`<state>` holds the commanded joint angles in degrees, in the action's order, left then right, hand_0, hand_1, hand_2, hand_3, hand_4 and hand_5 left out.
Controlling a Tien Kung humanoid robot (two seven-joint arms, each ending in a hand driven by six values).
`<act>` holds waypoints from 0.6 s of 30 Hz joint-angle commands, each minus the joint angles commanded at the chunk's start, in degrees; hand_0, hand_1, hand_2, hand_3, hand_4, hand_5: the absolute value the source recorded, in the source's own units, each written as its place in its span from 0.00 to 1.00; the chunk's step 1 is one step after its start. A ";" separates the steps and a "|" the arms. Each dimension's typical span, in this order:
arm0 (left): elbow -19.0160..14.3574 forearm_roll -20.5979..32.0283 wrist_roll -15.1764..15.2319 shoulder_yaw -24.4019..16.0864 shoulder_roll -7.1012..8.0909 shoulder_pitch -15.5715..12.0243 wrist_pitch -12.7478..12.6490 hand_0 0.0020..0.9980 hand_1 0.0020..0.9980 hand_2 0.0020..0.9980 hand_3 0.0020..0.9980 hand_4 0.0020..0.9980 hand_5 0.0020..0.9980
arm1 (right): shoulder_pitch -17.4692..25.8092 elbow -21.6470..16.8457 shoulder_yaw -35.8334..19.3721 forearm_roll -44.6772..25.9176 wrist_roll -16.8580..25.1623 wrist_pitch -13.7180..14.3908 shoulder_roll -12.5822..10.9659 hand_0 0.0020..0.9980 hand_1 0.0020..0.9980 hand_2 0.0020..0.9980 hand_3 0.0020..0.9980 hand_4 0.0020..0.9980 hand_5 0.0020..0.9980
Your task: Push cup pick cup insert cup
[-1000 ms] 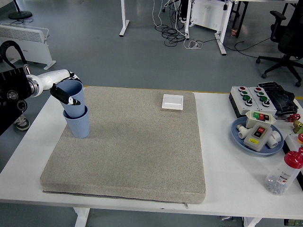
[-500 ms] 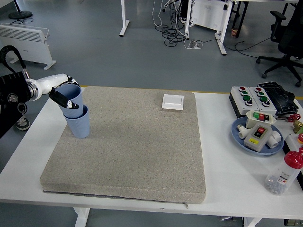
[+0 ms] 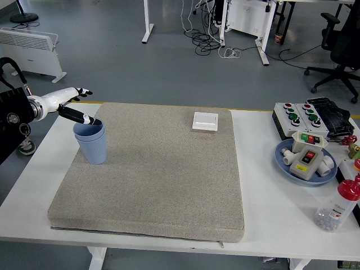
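Note:
Two blue cups (image 3: 91,142) stand nested, one fully inside the other, upright at the far left of the grey mat (image 3: 152,174). My left hand (image 3: 77,107) hovers just above and behind the cups' rim, its fingers spread and holding nothing. One dark finger (image 3: 85,118) reaches out over the rim; whether it touches the cup is unclear. The right arm is out of the picture.
A white switch plate (image 3: 205,121) lies at the mat's far edge. On the right of the white table (image 3: 259,185) are button boxes (image 3: 301,117), a blue dish (image 3: 316,180) of parts and a red-capped bottle (image 3: 338,207).
The upper cup, held tilted above the lower one, has dropped fully into it. My left hand has let go and opened.

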<state>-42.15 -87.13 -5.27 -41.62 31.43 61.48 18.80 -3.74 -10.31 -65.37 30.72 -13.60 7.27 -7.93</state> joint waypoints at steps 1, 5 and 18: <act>-0.26 0.06 0.25 -0.71 0.09 -0.05 -0.40 0.98 0.98 1.00 1.00 1.00 0.54 | -0.01 0.00 -0.06 0.03 0.00 0.01 0.02 0.73 0.65 0.65 0.58 0.13 0.48; -1.77 2.12 3.05 -3.60 0.78 -0.60 -2.79 0.94 0.92 1.00 0.99 0.94 0.70 | 0.04 0.00 -0.15 0.05 0.00 0.01 0.05 0.73 0.65 0.65 0.58 0.13 0.48; -7.94 32.93 5.44 -23.65 5.11 -10.24 -17.37 0.68 0.68 0.71 0.63 0.61 1.00 | 0.57 0.00 -0.68 0.31 -0.01 0.05 0.08 0.73 0.65 0.65 0.58 0.13 0.47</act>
<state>-50.09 -54.20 0.16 -65.27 36.54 51.24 1.42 -3.17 -10.31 -66.06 31.03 -13.61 7.32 -7.85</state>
